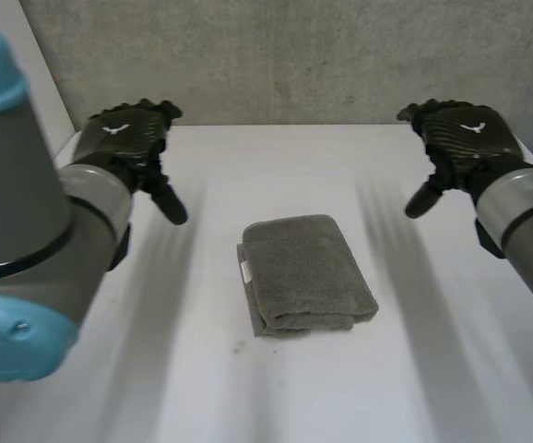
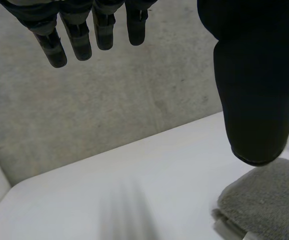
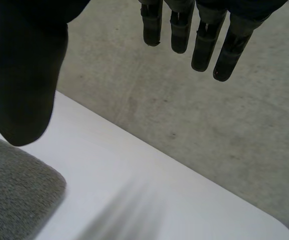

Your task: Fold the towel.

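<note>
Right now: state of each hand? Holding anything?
Left hand: open, fingers straight, holding nothing, clear of the folded towel.
Right hand: open, fingers straight, holding nothing, clear of the towel.

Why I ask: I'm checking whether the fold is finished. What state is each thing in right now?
towel: folded into a compact bundle, lying on the table, touched by neither hand.
left hand: open, fingers straight, holding nothing, off to one side of the towel.
right hand: open, fingers straight, holding nothing, off to the other side.
table: bears the towel near its middle.
</note>
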